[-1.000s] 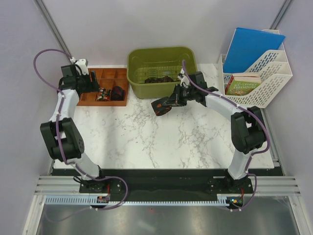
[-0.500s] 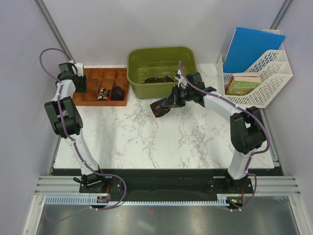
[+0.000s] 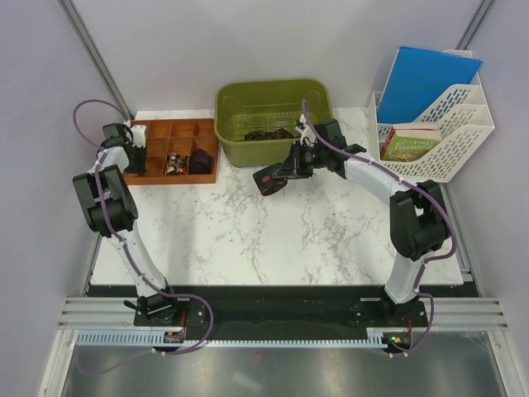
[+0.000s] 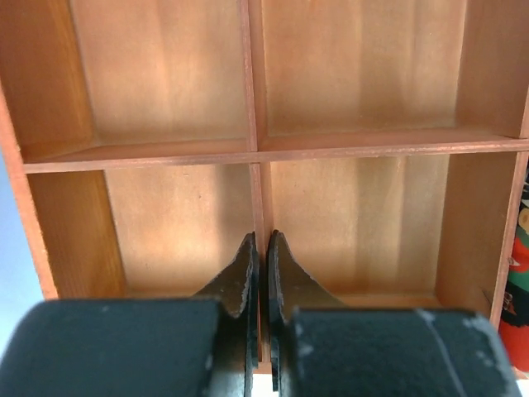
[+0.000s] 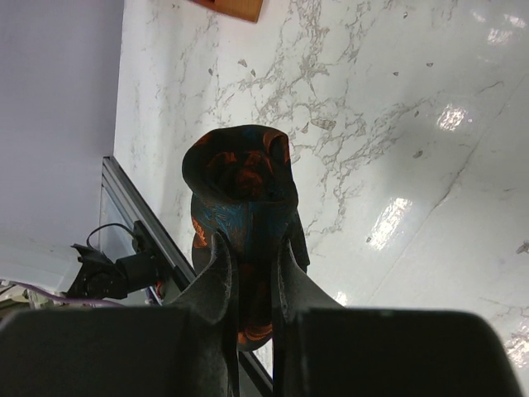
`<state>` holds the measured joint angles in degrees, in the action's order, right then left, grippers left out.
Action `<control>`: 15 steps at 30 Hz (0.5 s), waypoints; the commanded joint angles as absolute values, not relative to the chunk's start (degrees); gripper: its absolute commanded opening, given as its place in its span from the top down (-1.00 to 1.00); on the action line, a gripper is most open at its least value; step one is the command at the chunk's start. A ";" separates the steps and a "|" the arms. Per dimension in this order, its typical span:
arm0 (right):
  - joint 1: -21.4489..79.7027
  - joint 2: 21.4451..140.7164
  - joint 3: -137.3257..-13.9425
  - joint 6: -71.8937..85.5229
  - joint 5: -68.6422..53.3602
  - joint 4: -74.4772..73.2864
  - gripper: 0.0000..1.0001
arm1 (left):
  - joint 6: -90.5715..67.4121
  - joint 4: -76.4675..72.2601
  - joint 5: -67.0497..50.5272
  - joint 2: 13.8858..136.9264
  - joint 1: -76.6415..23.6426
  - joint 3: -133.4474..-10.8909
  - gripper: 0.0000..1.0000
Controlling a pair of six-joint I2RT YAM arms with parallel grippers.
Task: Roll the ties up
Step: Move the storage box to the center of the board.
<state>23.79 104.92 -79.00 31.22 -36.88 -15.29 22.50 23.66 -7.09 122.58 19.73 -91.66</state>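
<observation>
A rolled tie, black with orange-red blotches, hangs above the marble table in front of the green bin. My right gripper is shut on it; the right wrist view shows the roll pinched between the right gripper jaws. More ties lie loose in the bin. Two coiled ties sit in compartments of the wooden tray. My left gripper is down in the tray's left end. In the left wrist view the left gripper is shut on a tray divider.
A white file rack with a book and a blue folder stands at the back right. The tray's bare compartments fill the left wrist view, with a coiled tie's edge at the right. A metal rail runs along the near edge.
My left arm swung left down into the tray's left end and its gripper closed from open. The right gripper with its rolled tie drifted slightly left.
</observation>
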 commanded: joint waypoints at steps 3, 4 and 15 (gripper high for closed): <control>23.91 102.13 -81.12 30.67 -33.84 -15.91 1.00 | 28.65 25.14 -9.84 111.11 20.13 -77.27 0.96; 23.99 101.87 -81.21 30.76 -33.40 -16.17 1.00 | 29.00 24.88 -10.10 109.79 20.04 -73.78 0.96; 26.89 98.44 -78.49 31.99 -29.45 -18.81 1.00 | 28.30 26.36 -12.04 89.41 19.95 -51.70 0.96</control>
<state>25.85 102.02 -78.98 31.29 -30.79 -18.85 22.92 20.93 -9.82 96.71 20.53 -57.47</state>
